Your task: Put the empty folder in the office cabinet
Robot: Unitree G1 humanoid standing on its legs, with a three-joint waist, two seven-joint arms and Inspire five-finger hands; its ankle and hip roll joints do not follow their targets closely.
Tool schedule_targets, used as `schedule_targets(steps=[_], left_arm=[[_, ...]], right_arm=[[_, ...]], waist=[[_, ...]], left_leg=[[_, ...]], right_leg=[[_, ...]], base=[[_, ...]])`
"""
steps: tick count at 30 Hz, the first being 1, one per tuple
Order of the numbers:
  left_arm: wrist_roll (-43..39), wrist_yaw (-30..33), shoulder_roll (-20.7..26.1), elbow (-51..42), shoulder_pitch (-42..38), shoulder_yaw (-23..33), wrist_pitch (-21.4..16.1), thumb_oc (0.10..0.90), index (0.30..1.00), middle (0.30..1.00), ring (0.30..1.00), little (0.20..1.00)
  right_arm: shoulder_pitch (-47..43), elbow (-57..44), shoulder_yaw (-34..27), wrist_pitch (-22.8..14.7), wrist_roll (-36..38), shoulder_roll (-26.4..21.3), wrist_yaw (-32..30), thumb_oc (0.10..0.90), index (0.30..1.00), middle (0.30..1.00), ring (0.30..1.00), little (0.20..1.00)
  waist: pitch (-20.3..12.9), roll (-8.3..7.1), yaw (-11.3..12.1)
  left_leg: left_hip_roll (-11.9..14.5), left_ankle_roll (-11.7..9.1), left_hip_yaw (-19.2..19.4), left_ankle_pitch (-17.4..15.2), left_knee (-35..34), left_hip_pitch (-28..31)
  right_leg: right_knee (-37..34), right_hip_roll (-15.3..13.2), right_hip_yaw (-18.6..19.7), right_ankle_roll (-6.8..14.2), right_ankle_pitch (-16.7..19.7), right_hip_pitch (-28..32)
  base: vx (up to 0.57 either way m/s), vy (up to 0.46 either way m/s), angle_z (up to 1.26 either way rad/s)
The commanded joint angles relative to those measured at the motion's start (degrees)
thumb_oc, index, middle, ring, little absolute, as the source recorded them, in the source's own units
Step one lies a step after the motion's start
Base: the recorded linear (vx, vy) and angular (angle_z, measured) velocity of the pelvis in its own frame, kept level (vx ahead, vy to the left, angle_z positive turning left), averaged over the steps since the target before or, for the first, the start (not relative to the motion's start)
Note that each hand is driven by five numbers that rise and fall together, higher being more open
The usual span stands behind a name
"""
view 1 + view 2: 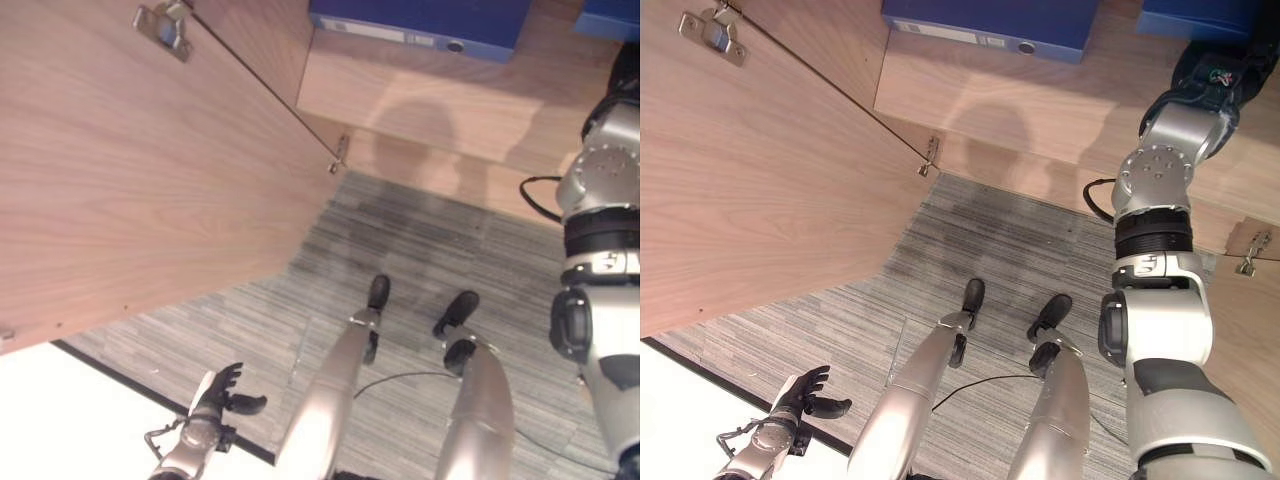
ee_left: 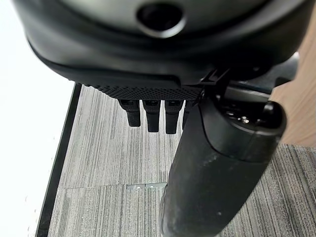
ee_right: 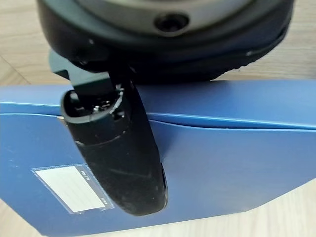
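Two hands differ: your right hand (image 3: 118, 163) reaches to the folder (image 3: 222, 163) on the cabinet shelf (image 1: 1060, 110), grip unreadable; left hand (image 1: 222, 395) hangs relaxed, empty.

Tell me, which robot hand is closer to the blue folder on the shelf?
The right. The right hand is up against a blue folder, its thumb lying across the cover. The left hand hangs low over the carpet, far from the shelf.
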Motion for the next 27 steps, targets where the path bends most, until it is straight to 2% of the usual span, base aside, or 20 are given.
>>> schedule_targets(steps=[1, 3, 8, 12, 18, 23, 27], left_arm=[[-1.1, 1.7, 6.1, 4.9, 5.2, 0.2, 1.4, 0.8, 0.9, 0.9, 0.9, 0.9], [-1.3, 1.9, 6.1, 5.2, 5.1, 0.5, 1.4, 0.8, 0.9, 0.9, 0.9, 0.9], [-1.1, 1.9, 5.6, 5.3, 5.1, 0.8, 1.6, 0.8, 0.9, 0.9, 0.9, 0.9], [-1.4, 1.5, 5.6, 4.8, 5.2, 0.8, 1.3, 0.8, 0.9, 0.9, 0.9, 0.9], [-1.7, 0.6, 5.1, 4.9, 5.6, 0.6, 1.5, 0.8, 0.9, 0.9, 0.9, 0.9], [-1.5, -0.5, 5.0, 5.3, 5.8, 0.5, 1.5, 0.8, 0.9, 0.9, 0.9, 0.9], [-1.3, -1.0, 4.9, 5.3, 6.1, 0.6, 1.4, 0.8, 0.9, 0.9, 0.9, 0.9]], right_arm=[[-3.9, -5.1, 3.0, -0.5, -4.0, -7.9, 3.9, 0.8, 0.9, 0.9, 0.9, 0.9], [-3.9, -2.0, 4.6, 2.0, -4.9, -8.5, 3.4, 0.8, 0.9, 0.9, 0.9, 0.9], [-0.9, 1.2, 2.7, 3.9, -4.8, -7.1, 3.1, 0.8, 0.9, 0.9, 0.9, 0.9], [0.7, 4.1, 2.8, 6.8, -6.2, -7.4, 2.4, 0.8, 0.9, 0.9, 0.9, 0.9], [2.2, 11.3, 4.5, 13.1, -9.3, -8.8, 1.4, 0.8, 0.9, 0.9, 0.9, 0.9], [2.8, 15.9, 7.9, 19.4, -13.1, -10.0, 3.2, 0.8, 0.9, 0.9, 0.9, 0.9], [4.0, 16.0, 9.3, 21.2, -14.4, -9.8, 5.2, 0.8, 0.9, 0.9, 0.9, 0.9]], waist=[[-3.2, -0.08, 1.5], [-2.8, -0.49, 1.3], [-2.3, -0.55, 0.9], [-2.5, -0.65, 0.5], [-3.8, -0.78, 0.0], [-5.0, -0.75, -0.2], [-5.4, -0.76, -0.2]], left_leg=[[-0.1, -1.5, -1.5, -6.3, -3.2, 4.3], [0.1, -1.7, -1.6, -5.6, -4.7, 5.4], [0.4, -2.0, -1.7, -3.5, -9.9, 8.8], [1.0, -2.4, -1.8, -0.8, -15.1, 11.8], [1.9, -2.5, -1.9, 2.8, -22.8, 17.3], [2.5, -3.0, -2.0, 5.0, -28.0, 21.8], [2.8, -3.3, -1.9, 6.0, -30.2, 23.6]], right_leg=[[2.1, 2.9, -0.8, 3.3, -8.2, 4.7], [1.0, 2.9, -1.1, 3.2, -7.7, 5.6], [-3.3, 3.5, -1.6, 3.7, -6.1, 8.0], [-8.4, 4.2, -2.2, 4.4, -4.1, 10.7], [-15.1, 5.4, -2.9, 5.3, -1.1, 15.3], [-19.3, 6.3, -3.2, 5.7, 0.5, 19.4], [-21.2, 6.7, -3.4, 5.9, 1.2, 21.1]], base=[[0.01, -0.032, 0.03], [0.01, -0.042, 0.05], [0.0, -0.007, 0.01], [0.0, -0.001, -0.01], [0.01, -0.003, -0.07], [0.01, -0.003, -0.05], [0.01, -0.006, -0.07]])
